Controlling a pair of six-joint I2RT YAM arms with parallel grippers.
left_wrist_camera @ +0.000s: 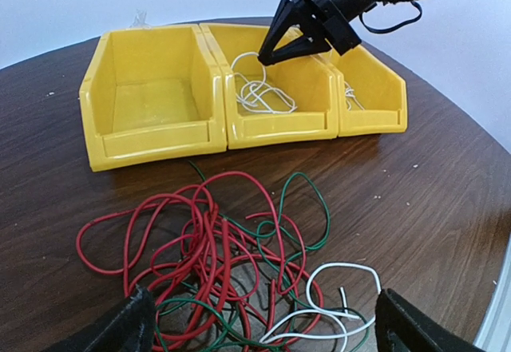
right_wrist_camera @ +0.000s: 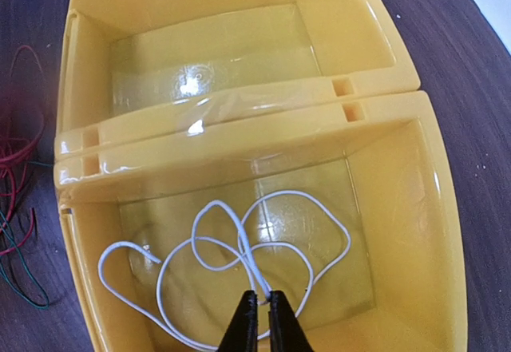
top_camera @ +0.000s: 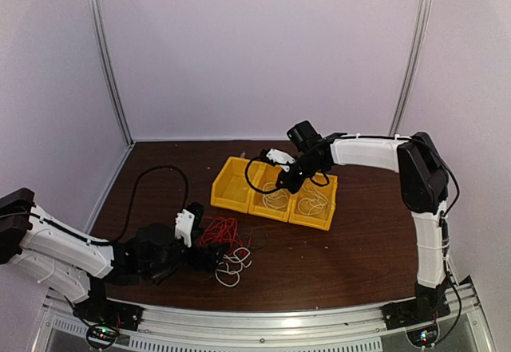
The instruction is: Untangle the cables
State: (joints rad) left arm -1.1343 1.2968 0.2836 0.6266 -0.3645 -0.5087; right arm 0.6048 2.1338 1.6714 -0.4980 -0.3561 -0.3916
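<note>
A mixed clump of cables [left_wrist_camera: 231, 276] is pictured on the wooden bench [left_wrist_camera: 431, 184], just in front of a row of three yellow bins. The left arm's fingers [left_wrist_camera: 132, 324] are spread wide, one at each side of the clump's near edge, with nothing held. The right arm's fingers [right_wrist_camera: 243, 328] are closed over the middle bin [right_wrist_camera: 423, 232], and a white cable [right_wrist_camera: 247, 252] appears to be pinched at their tips while its loops lie on the bin floor. A second white cable [left_wrist_camera: 350, 96] is seen in the right bin [left_wrist_camera: 375, 120]; nothing is seen in the left bin [left_wrist_camera: 152, 104]. In the clump, red strands [left_wrist_camera: 209, 240], green strands [left_wrist_camera: 306, 175] and at least one white strand [left_wrist_camera: 347, 266] can be made out, but they are crossed so tightly that the separate pieces cannot be counted. The wires are judged to be light, thin and floppy, smooth enough to slip through a loose pinch, and likely to drag their neighbours along when pulled. A hold is best taken near a free end or on an outer loop, such as the white loop at the clump's right edge, rather than in the knotted middle.
</note>
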